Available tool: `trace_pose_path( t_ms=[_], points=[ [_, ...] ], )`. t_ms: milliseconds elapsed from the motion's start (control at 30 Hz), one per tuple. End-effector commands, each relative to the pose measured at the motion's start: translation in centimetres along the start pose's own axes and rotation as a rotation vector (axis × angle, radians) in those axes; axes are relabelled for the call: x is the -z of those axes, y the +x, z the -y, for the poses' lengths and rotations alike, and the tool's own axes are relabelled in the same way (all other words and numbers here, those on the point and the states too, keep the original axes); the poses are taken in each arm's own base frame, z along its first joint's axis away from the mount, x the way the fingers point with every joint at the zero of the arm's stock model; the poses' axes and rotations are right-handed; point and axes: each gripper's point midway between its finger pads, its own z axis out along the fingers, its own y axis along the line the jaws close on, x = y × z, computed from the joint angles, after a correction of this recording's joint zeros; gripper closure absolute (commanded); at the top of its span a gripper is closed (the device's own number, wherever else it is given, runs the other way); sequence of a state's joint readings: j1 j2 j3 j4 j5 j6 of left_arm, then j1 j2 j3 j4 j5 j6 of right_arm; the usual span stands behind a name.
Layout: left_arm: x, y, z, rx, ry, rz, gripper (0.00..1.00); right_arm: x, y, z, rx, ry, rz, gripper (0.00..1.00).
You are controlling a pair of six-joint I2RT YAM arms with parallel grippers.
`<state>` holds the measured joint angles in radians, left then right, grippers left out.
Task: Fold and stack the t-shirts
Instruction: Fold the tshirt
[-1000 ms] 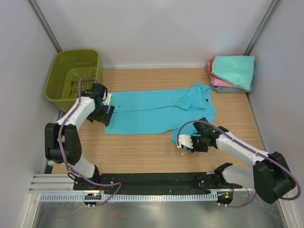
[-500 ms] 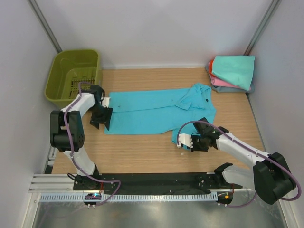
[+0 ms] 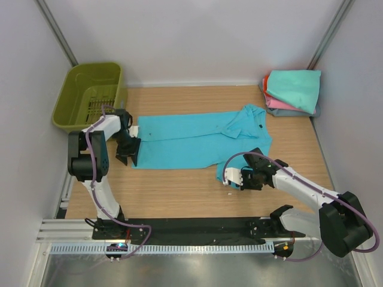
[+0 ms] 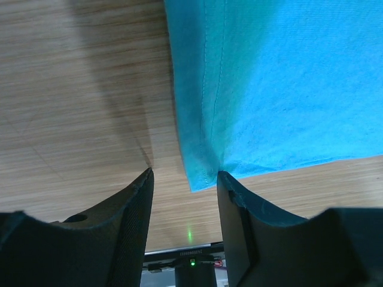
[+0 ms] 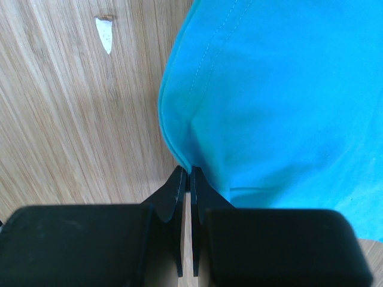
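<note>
— Trouble from here, and from what?

— Shirt (image 3: 197, 140) lies flat mid-table: turquoise, soft knit, stitched hems. Right fingers (image 5: 177, 192) are pressed together on a thin pinch of hem at its 5 o'clock edge. Left fingers (image 4: 134, 203) stand apart, holding nothing, straddling its 7 o'clock corner.

— So the left could miss?

— Likely. Closing there may catch only the hem tip, or scrape the smooth wood table (image 3: 179, 185). A one-sided lift would skew the fold, and limp cloth may slide from the right pinch.

— And the stack (image 3: 293, 89)?

— Folded, at 2 o'clock, almost touching the shirt. Slotted plastic basket (image 3: 90, 95) sits at 10 o'clock.
</note>
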<state>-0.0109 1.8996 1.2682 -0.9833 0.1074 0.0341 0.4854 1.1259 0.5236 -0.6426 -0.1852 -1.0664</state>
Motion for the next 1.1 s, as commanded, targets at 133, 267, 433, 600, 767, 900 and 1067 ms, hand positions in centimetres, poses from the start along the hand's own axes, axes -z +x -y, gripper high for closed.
trace_pose_path(
  t_ms=[133, 267, 433, 600, 767, 900, 1067],
  points=[
    [0.0, -0.1, 0.2, 0.002, 0.025, -0.025, 0.62, 0.3, -0.9, 1.5, 0.008, 0.050, 0.019, 0.94],
    [0.0, 0.1, 0.5, 0.000, 0.045, -0.036, 0.73, 0.2, -0.8, 1.5, 0.008, 0.051, 0.018, 0.95],
    [0.3, 0.3, 0.9, -0.010, 0.065, -0.029, 0.91, 0.3, -0.8, 1.9, -0.003, 0.067, 0.015, 0.98],
    [0.9, 0.4, 1.2, -0.009, 0.080, -0.008, 1.00, 0.4, -0.4, 2.0, -0.016, 0.081, 0.007, 0.99],
    [2.4, 0.2, 1.7, -0.022, 0.098, 0.027, 1.00, 1.4, -0.8, 3.5, -0.065, 0.142, 0.021, 0.99],
    [5.5, -1.6, 1.8, -0.044, 0.084, 0.130, 1.00, 4.1, -2.3, 6.9, -0.131, 0.253, 0.071, 0.99],
    [8.3, -3.0, 2.1, -0.062, 0.082, 0.199, 1.00, 8.1, -4.3, 11.9, -0.207, 0.384, 0.141, 0.99]
  ],
)
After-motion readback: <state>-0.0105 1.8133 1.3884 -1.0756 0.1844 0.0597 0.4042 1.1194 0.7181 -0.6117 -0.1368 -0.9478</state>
